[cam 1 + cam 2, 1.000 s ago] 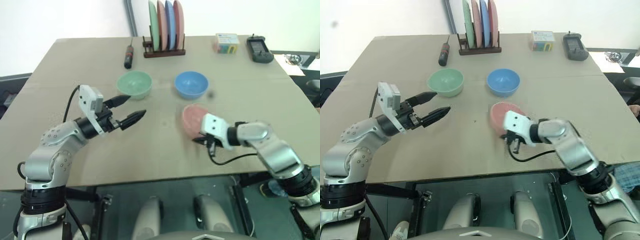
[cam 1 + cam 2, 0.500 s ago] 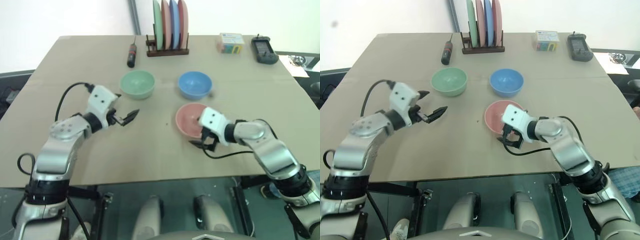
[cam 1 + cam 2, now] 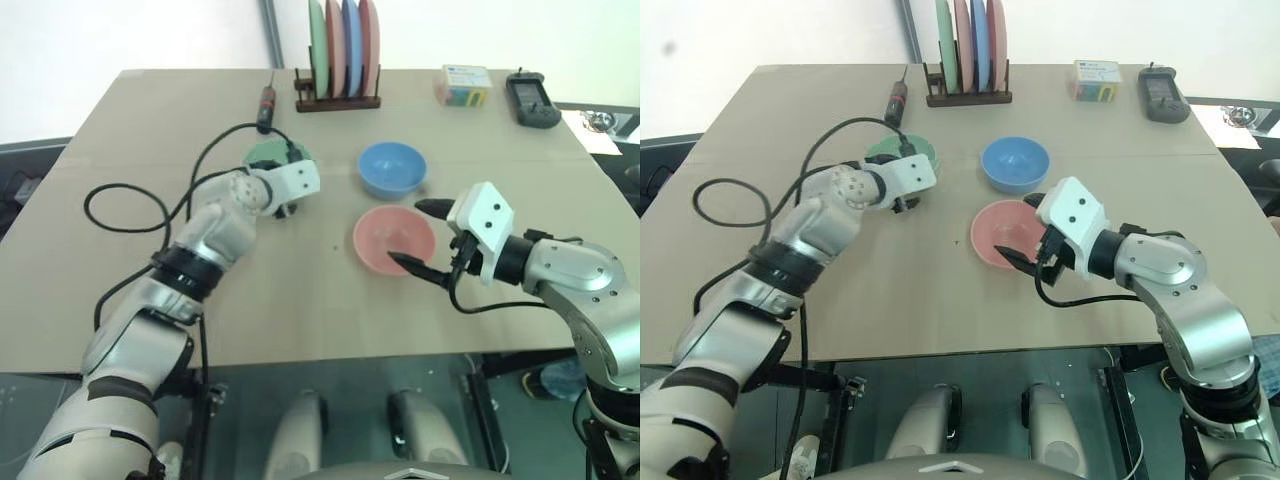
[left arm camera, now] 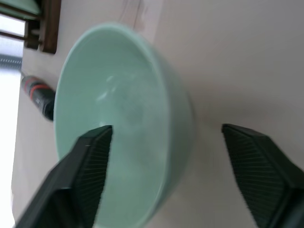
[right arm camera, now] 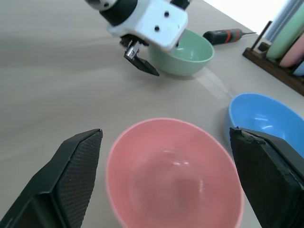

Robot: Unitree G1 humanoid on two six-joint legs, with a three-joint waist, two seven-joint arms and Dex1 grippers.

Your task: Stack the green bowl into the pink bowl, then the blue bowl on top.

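Your left gripper (image 4: 166, 166) straddles the rim of the small pale mint-green plastic bowl (image 4: 128, 118) — one finger inside, one outside above the table, jaws parted and not yet pressing the wall. This bowl sits far left on the tan tabletop (image 3: 300, 300), near a red-and-black screwdriver (image 3: 265, 107). Your right gripper (image 3: 412, 236) hovers over the near-right rim of the salmon-pink plastic bowl (image 5: 173, 175), jaws spread wide and empty. The sky-blue plastic bowl (image 3: 392, 168) stands just beyond the pink one, apart — a rack of coloured plates (image 3: 340, 50) lies farther back.
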